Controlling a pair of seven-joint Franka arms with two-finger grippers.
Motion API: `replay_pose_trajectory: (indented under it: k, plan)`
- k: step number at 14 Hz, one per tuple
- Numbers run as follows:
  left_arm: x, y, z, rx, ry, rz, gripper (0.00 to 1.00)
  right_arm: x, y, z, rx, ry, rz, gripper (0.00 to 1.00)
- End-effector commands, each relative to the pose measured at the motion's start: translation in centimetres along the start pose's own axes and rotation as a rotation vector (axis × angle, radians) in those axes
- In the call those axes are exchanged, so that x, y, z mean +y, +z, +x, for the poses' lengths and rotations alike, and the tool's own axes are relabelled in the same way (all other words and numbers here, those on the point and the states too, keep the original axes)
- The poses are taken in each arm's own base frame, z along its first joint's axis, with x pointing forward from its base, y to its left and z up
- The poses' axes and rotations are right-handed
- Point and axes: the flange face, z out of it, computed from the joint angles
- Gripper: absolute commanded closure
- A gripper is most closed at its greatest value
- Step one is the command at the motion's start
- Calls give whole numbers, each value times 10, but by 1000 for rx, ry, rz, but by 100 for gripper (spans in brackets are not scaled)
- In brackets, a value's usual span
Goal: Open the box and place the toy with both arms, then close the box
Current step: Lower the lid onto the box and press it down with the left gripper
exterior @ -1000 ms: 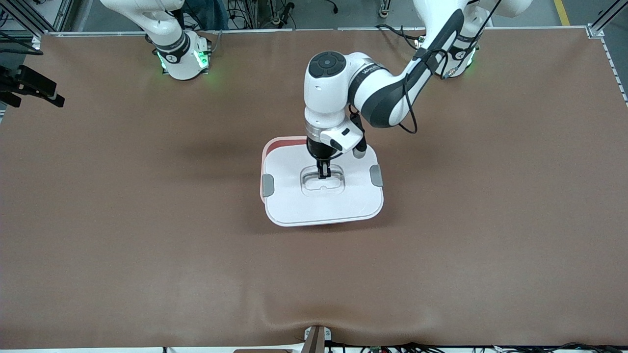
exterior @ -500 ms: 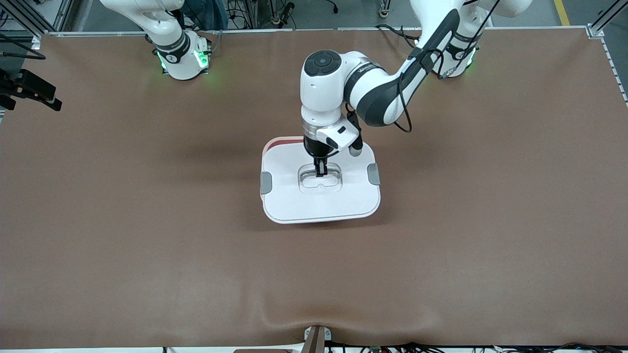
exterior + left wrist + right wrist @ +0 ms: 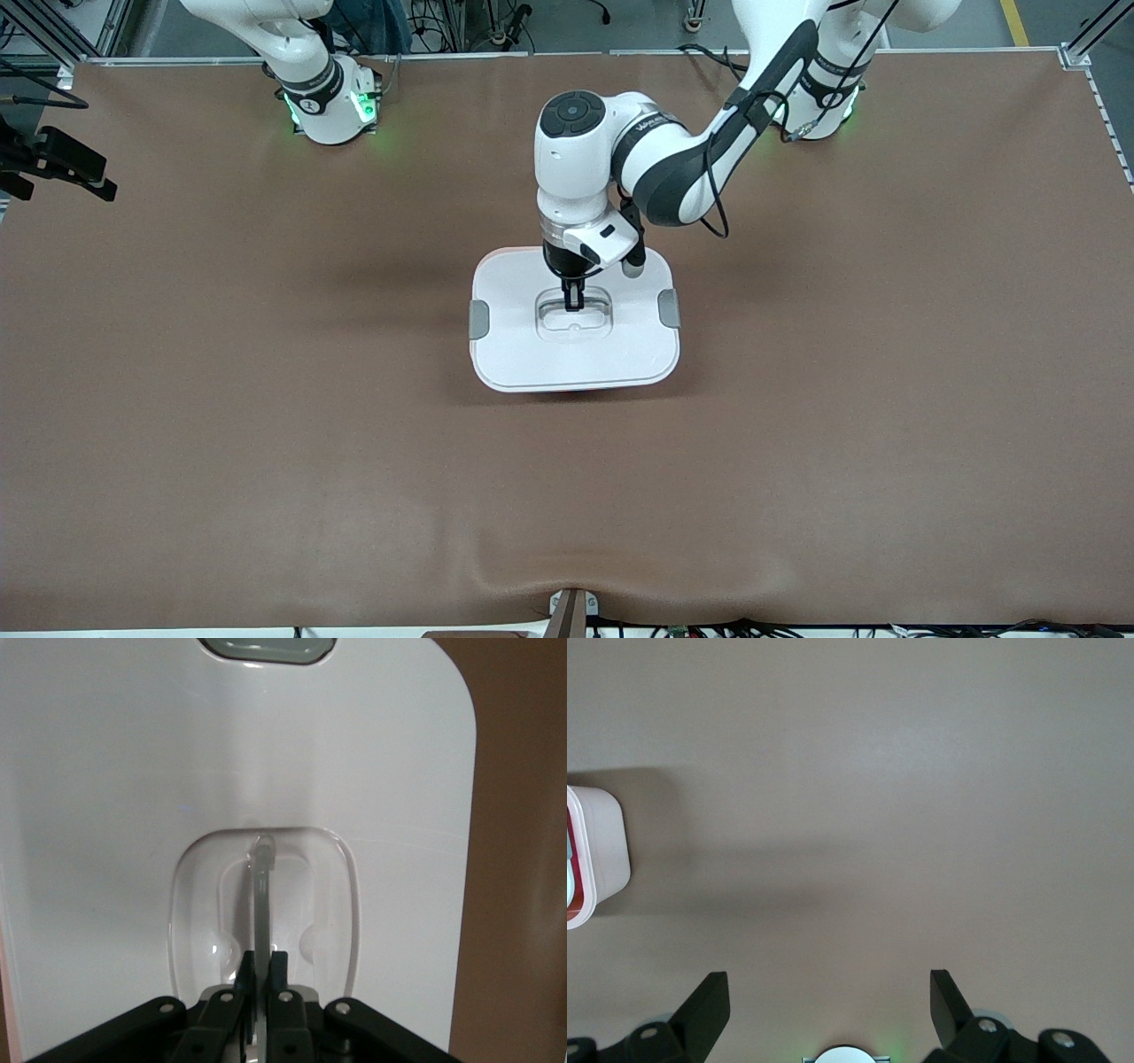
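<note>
The box's white lid (image 3: 523, 341) lies over the box at the table's middle, with a grey clip (image 3: 478, 319) at each short side. Only a thin pink strip of the box (image 3: 576, 390) shows under the lid's edge farthest from the front camera. My left gripper (image 3: 573, 301) stands upright over the lid's recess, shut on the clear handle (image 3: 262, 877). It also shows in the left wrist view (image 3: 262, 961). The toy is hidden. My right gripper (image 3: 828, 992) is open and empty, over bare table near its own base. A corner of the box (image 3: 598, 850) shows in its view.
The brown mat (image 3: 266, 425) covers the whole table. The two green-lit arm bases (image 3: 332, 106) stand along the edge farthest from the front camera. A small bracket (image 3: 571, 611) sits at the table's nearest edge.
My left gripper has carried the lid down and toward the arm bases. The pink rim that showed beside the lid is now covered. The right arm has barely moved.
</note>
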Motion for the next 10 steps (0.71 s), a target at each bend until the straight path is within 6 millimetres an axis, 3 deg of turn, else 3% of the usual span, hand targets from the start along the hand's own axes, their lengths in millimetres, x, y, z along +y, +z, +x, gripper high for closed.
replay_pose_trajectory:
  k: [1,10]
  plan:
    - [-6,-3,-6,1,39,-13,100,-3,-2,-1,4,-3,-14,0]
    - [-20,6,-6,-12,74,-11,100,-8,0,0,4,-12,-15,0]
